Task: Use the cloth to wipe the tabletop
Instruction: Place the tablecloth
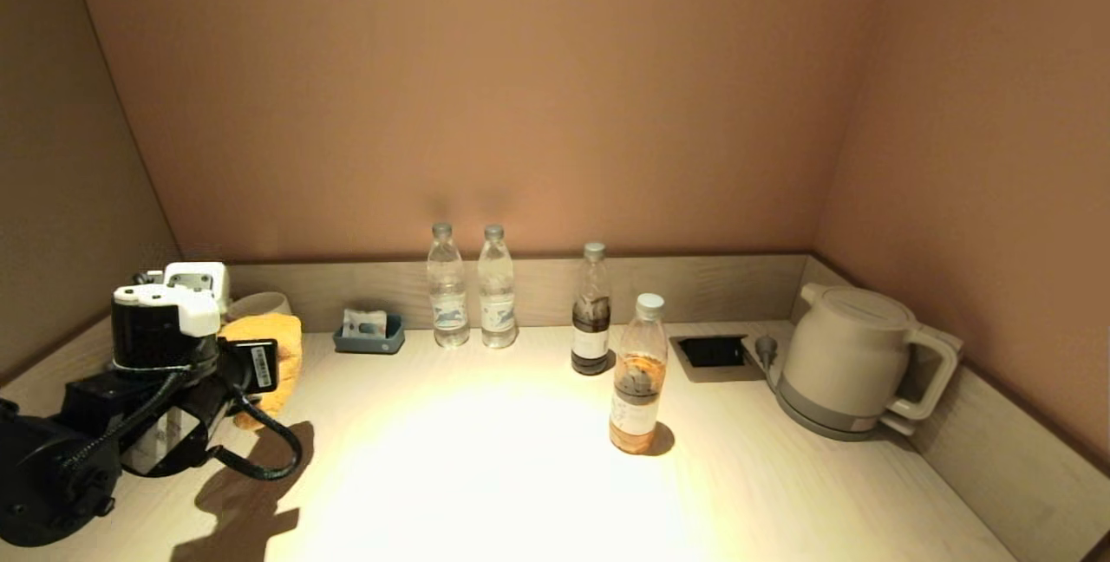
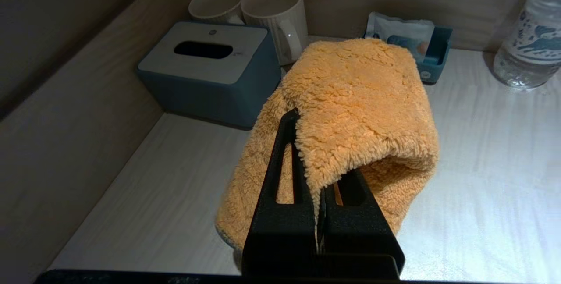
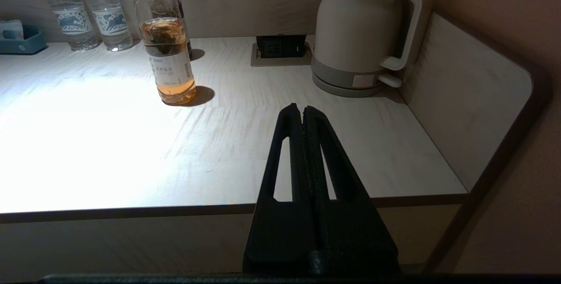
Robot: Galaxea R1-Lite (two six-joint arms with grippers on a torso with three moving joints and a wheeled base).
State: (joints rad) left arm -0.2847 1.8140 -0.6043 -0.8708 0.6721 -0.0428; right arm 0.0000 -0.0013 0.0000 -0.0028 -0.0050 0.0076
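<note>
Head view: left pincer (image 1: 260, 362) low over the bench (image 1: 486, 475) at its left end, orange cloth (image 1: 277, 345) bunched ahead of it, likely staged for a first stroke.

Left wrist view: left pincer (image 2: 317, 179) clenched on a fold of the cloth (image 2: 363, 100); tissue box (image 2: 210, 73) and mugs (image 2: 276, 12) just beyond, so sweeps probably run away from them.

Right wrist view: right pincer (image 3: 303, 119) clenched on nothing, parked off the bench's front edge; kettle (image 3: 363, 30) and tea bottle (image 3: 168, 56) beyond.
</note>
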